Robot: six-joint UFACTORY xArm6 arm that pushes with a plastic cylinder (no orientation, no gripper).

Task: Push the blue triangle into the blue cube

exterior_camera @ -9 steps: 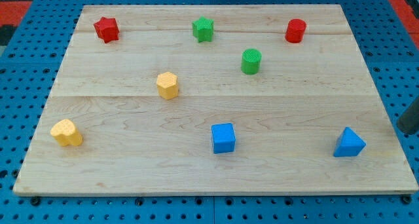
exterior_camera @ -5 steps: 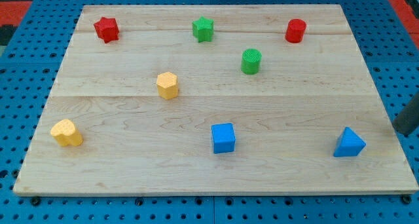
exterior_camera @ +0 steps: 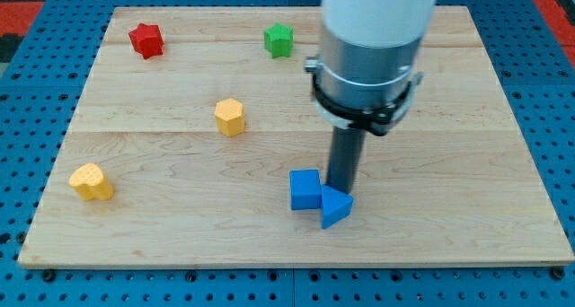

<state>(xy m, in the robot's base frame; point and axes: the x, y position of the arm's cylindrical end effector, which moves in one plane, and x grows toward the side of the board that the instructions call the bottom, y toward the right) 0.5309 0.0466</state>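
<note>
Just below the view's centre: blue triangular block (exterior_camera: 335,206) touching blue cube block (exterior_camera: 305,189).
Triangle at cube's lower right corner. My tip (exterior_camera: 340,188) just behind triangle, right of cube; plain rod, nothing to grasp with.

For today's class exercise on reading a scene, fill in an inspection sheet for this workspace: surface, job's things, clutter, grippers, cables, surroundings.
Surface: wooden board, flat, pale.
Job's things: blue triangle touches the blue cube on the cube's right lower side.
Clutter: red star and green star near the view's top; yellow hexagon mid-left; yellow block lower left. The arm hides part of the board's upper right.
Grippers: none; my tip stands just behind the triangle, right of the cube.
Cables: nothing seen.
Surroundings: blue pegboard around the board; a red patch in each top corner.
</note>
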